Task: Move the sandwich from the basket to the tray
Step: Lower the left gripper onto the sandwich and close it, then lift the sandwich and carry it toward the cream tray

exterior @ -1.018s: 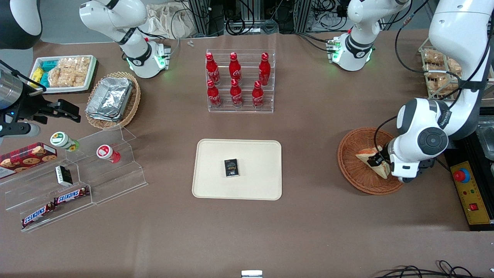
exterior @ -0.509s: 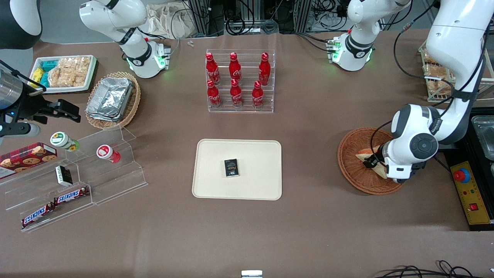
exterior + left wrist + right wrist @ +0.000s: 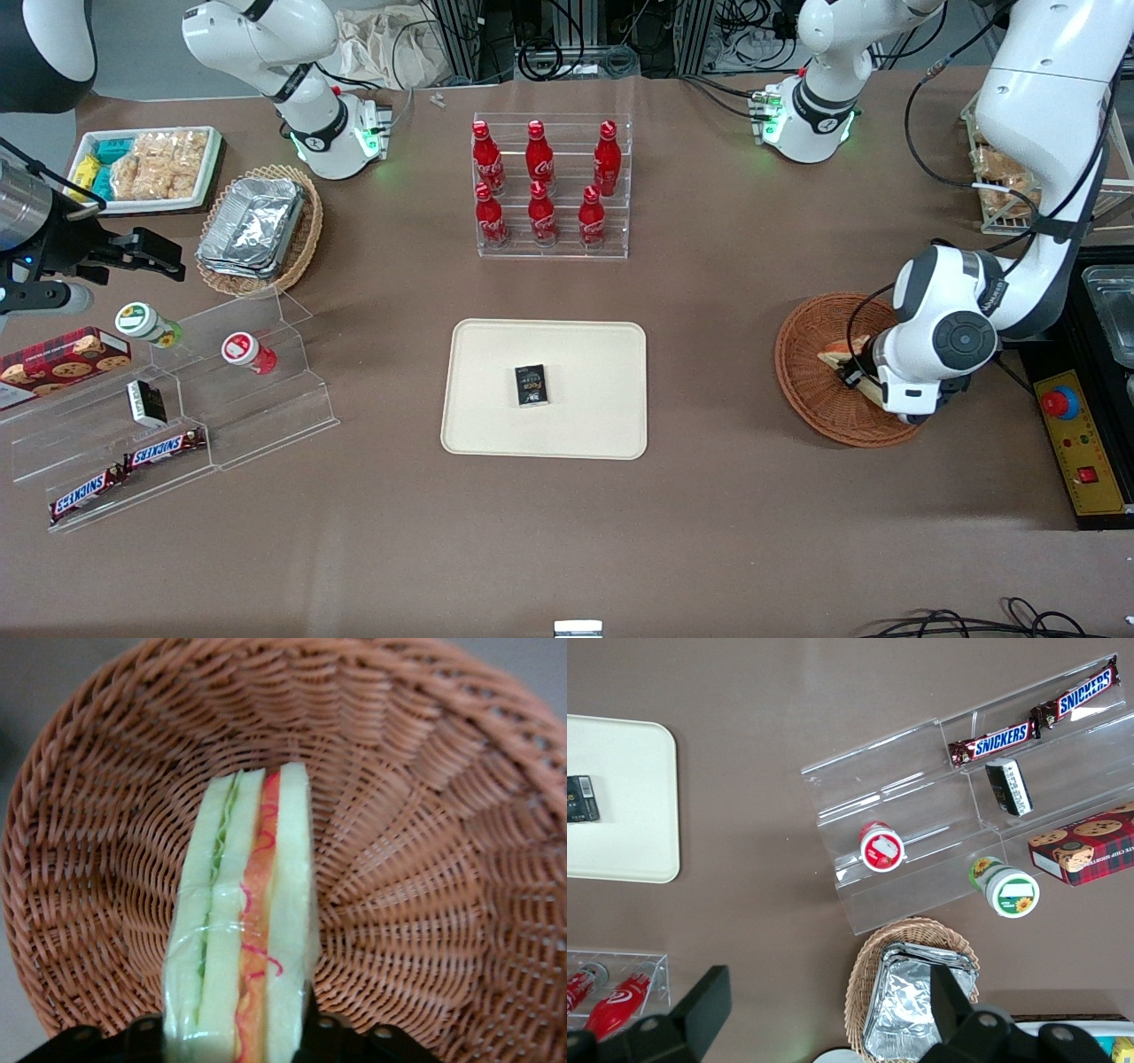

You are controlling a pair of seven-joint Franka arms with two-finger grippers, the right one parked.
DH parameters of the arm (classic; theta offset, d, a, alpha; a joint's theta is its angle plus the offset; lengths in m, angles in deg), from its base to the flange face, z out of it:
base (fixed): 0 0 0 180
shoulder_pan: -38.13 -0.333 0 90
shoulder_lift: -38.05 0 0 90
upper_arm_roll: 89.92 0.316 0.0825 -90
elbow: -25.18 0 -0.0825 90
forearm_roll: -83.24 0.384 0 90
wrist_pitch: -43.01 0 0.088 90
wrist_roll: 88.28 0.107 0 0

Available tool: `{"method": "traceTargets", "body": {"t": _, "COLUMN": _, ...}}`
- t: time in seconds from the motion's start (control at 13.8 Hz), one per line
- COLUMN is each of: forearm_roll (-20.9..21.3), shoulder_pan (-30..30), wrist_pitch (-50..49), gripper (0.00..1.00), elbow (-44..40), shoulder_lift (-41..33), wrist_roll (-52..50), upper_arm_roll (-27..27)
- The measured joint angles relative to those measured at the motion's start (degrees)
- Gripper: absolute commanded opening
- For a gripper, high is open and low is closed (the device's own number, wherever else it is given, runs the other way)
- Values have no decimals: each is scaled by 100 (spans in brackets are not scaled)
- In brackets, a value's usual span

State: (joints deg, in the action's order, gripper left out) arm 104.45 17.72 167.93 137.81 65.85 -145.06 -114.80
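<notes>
Left wrist view: sandwich (image 3: 244,930) upright in basket (image 3: 416,859), wedged between pincer (image 3: 235,1032) fingers, clamped on it.

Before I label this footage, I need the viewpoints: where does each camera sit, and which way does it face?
Front view: raised, facing both arms across the table; shows the gripper at the sandwich in the basket, and the tray.
Left wrist view: on the working wrist, close over the sandwich, basket around it.
Right wrist view: on the parked wrist, looking down; dark fingers show.
Shared: front and right wrist both see the tray.
</notes>
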Motion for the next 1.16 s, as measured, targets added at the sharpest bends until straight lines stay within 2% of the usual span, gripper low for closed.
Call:
{"method": "traceTargets", "body": {"t": 0.15, "forearm_roll": 4, "shoulder_pan": 1, "wrist_pitch": -215, "gripper": 0, "elbow": -224, "shoulder_lift": -13, "wrist_roll": -2, "upper_arm_roll": -28}}
{"method": "traceTargets", "body": {"t": 0.29, "forearm_roll": 3, "shoulder_pan": -6, "wrist_pitch": -999, "gripper": 0, "elbow": -736, "shoulder_lift": -42, "wrist_roll": -1, "upper_arm_roll": -219}}
{"method": "traceTargets", "body": {"t": 0.58, "forearm_roll": -168, "shoulder_pan": 8, "wrist_pitch": -2796, "gripper": 0, "elbow": -2280, "shoulder_lift": -128, "wrist_roll": -6, "upper_arm_roll": -1117}}
{"method": "traceTargets", "body": {"t": 0.8, "forearm_roll": -514, "shoulder_pan": 56, "wrist_pitch": -3238, "gripper": 0, "elbow": -3002, "shoulder_lift": -142, "wrist_roll": 239, "upper_arm_roll": -1823}}
{"method": "traceTargets", "body": {"t": 0.95, "forearm_roll": -566, "shoulder_pan": 446, "wrist_pitch": -3236, "gripper": 0, "elbow": -3031, "shoulder_lift": -56, "wrist_roll": 316, "upper_arm_roll": -2088}}
{"method": "traceTargets", "body": {"t": 1.16, "forearm_roll": -564, "shoulder_pan": 1607, "wrist_pitch": -3109, "gripper": 0, "elbow": -3212, "shoulder_lift": 440, "wrist_roll": 118, "upper_arm_roll": -2095}}
